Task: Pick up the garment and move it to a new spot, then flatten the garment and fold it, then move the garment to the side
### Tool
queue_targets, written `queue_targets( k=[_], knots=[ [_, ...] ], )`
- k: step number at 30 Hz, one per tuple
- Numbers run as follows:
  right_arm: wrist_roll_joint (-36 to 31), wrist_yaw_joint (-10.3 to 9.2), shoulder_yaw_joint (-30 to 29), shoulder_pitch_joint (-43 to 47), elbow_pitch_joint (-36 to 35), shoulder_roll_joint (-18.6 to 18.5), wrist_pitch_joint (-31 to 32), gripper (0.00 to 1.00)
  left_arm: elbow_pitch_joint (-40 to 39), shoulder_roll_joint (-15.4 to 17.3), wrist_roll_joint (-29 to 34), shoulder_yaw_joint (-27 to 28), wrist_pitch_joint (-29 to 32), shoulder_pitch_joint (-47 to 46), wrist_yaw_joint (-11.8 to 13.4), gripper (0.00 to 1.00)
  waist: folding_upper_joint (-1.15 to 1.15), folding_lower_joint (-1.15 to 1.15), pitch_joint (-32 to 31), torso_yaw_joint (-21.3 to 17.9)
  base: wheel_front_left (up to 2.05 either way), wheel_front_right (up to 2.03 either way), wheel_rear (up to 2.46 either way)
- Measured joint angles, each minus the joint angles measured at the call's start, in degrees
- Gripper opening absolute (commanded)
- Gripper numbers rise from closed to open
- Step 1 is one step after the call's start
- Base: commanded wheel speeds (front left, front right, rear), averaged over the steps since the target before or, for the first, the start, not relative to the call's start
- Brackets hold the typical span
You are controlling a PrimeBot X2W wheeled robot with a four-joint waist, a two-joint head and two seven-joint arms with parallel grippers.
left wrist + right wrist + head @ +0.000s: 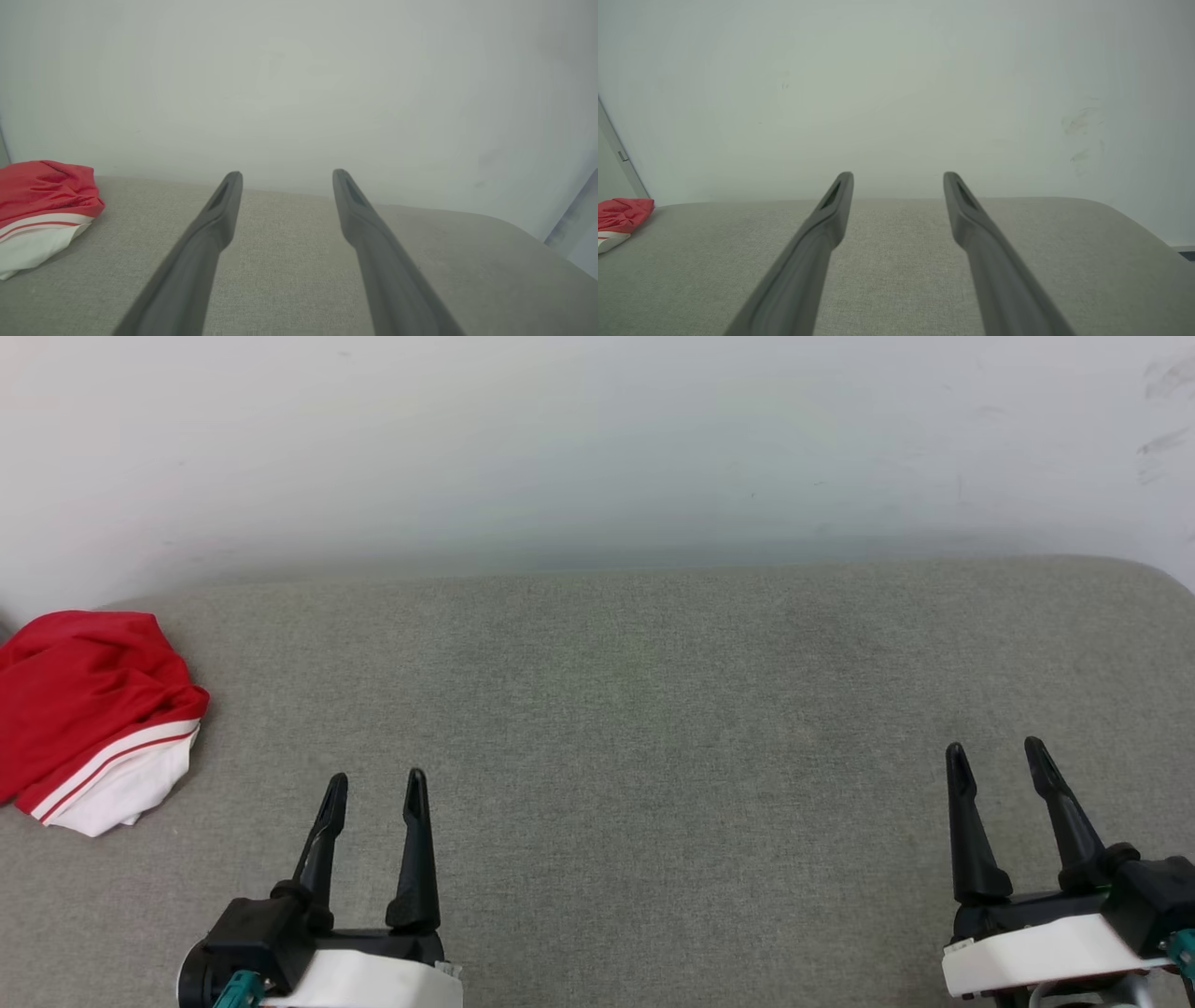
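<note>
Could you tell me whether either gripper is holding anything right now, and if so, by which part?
Nothing is held. The left gripper and right gripper both stand open and empty above the grey cushion; the red T-shirt lies crumpled, untouched, at the far left.

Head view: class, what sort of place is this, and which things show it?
Probably an indoor garment-folding workstation, perhaps a lab: a grey fabric-covered surface against a plain pale wall, with a crumpled red-and-white garment at its left edge.
</note>
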Motion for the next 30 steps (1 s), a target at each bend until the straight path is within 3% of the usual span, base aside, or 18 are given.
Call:
queue_targets(
  k=[5,10,22,30],
  knots=[
    [-1.21,0.00,-0.52,0.02,0.57,0.01,-0.60,1.00,2.78,-1.36,3.30,2.30,-0.51,1.13,-5.02,1.00,0.00,0.00,-0.24,-0.11,0.00,0.00,0.00],
    [-3.03,0.00,-0.66,0.09,1.38,0.00,-1.15,1.00,3.76,-1.93,6.34,3.32,-1.01,1.26,-7.36,1.00,0.00,0.00,-0.27,-0.30,0.00,0.00,0.00],
    [-6.57,0.00,-0.36,0.55,3.02,0.00,-2.35,1.00,5.17,-2.12,9.47,2.54,-2.08,1.75,-8.44,1.00,0.00,0.00,-0.54,-0.09,0.00,0.00,0.00],
    [-5.90,0.00,0.74,0.98,2.75,0.00,-2.38,1.00,4.76,-2.14,9.84,2.87,-2.23,1.70,-8.36,1.00,0.00,0.00,-0.62,3.31,0.00,0.00,0.00]
  ],
)
